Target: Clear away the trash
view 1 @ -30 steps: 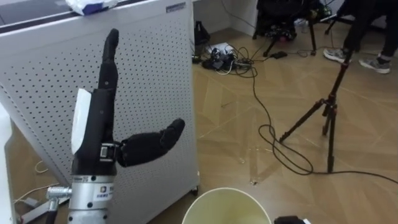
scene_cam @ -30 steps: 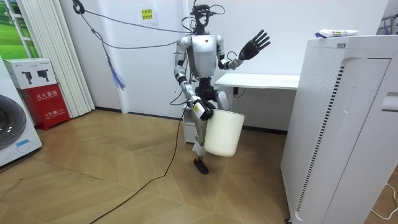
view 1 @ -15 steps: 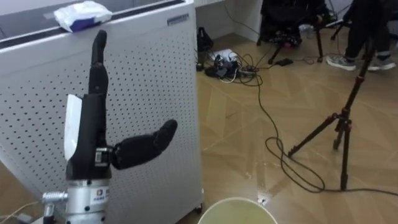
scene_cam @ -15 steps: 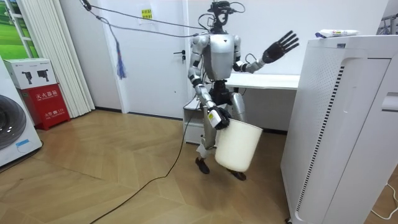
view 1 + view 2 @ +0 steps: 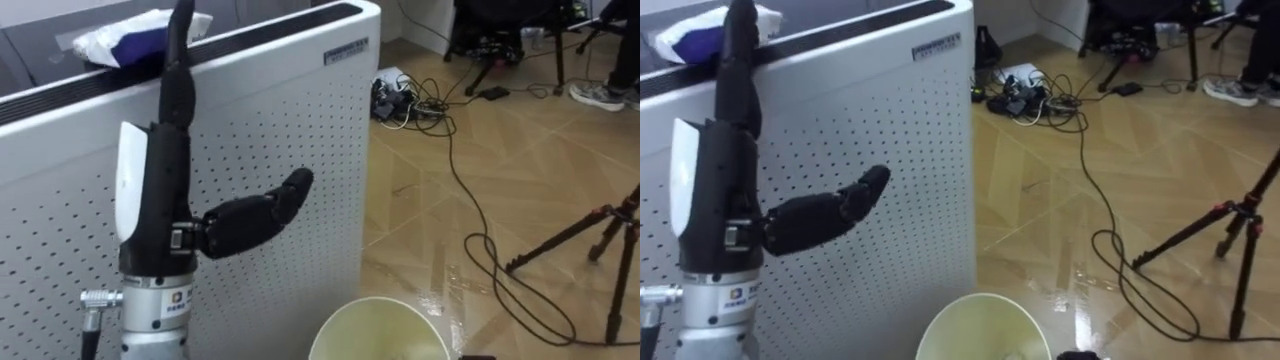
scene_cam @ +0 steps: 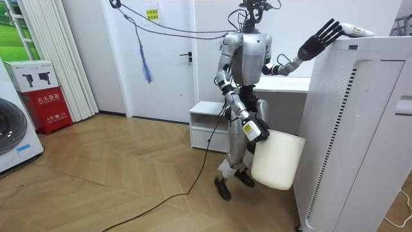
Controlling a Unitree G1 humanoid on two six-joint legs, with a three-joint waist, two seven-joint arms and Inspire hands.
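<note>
The step in hand is judged to be the reach for the wrapper [image 5: 120, 35], a crumpled white and blue piece of garbage lying on the top of a tall white cabinet [image 5: 300, 130]. The left hand [image 5: 165, 185] is held up in front of the cabinet with its fingers straight and pointing upward and its thumb spread to the side; nothing is held in it. From the head, the fingertips are seen just in front of the wrapper, and whether it is touched cannot be told. A white bin [image 5: 385, 318] is carried low at the robot's right side, close to the cabinet's front. As the room view shows, it is gripped at the rim by the right hand [image 6: 252, 131]. For the next move, the left hand would need to be brought over the cabinet's top edge and closed round the wrapper. The wrapper could then be lowered into the bin. Care is called for, since so light a thing is easily pushed further back by straight fingers.
</note>
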